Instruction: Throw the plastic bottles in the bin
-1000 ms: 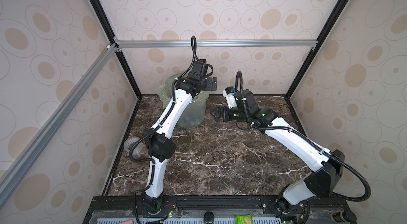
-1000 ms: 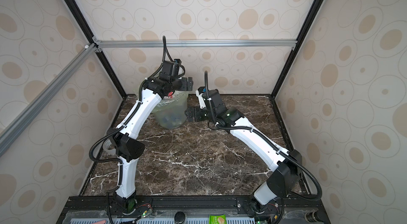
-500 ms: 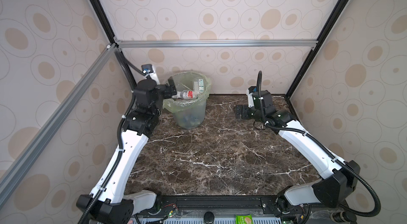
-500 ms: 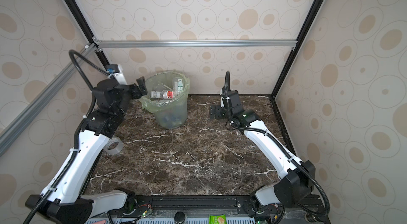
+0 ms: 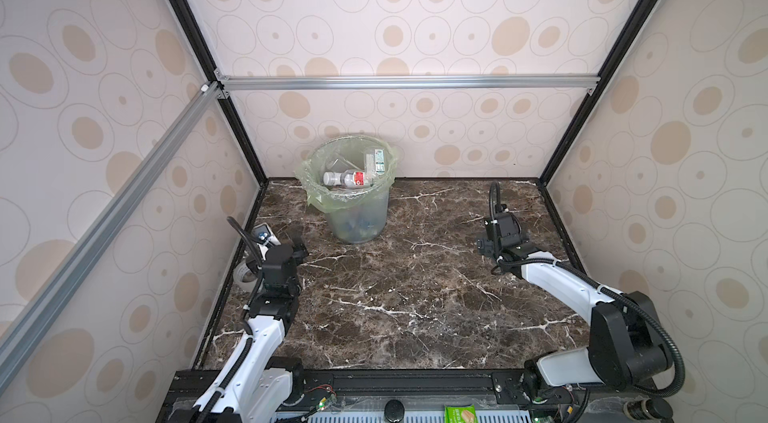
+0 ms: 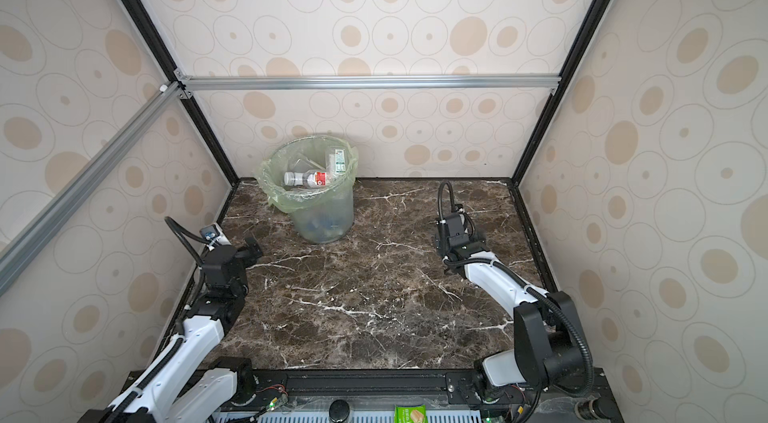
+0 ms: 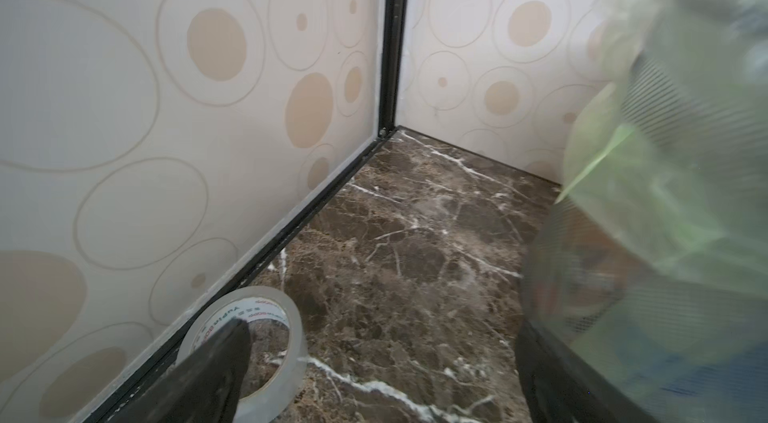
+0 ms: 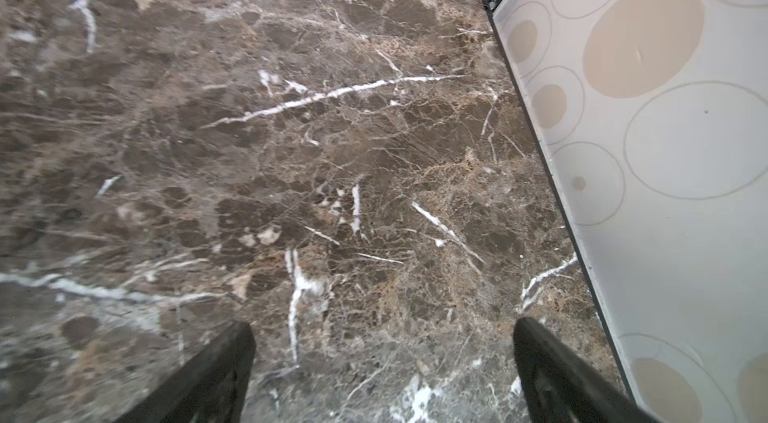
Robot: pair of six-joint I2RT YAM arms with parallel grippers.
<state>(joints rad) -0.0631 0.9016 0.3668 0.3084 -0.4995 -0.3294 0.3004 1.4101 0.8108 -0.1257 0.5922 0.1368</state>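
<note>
Far left, a clear roll of packing tape sits on the dark brown marble tabletop, tight against the side wall. The left gripper hangs just beside it, jaws spread wide with nothing in them. One black finger overlaps the roll in the wrist view; can't tell if they touch. Further along, near the back wall, the translucent round bin with a pale green bag liner stands upright. The clear plastic bottles are piled inside it, one with a white cap and red label lying on top. Over on the right, the right gripper is well apart from the bin, low over bare marble, fingers wide apart and empty.
</note>
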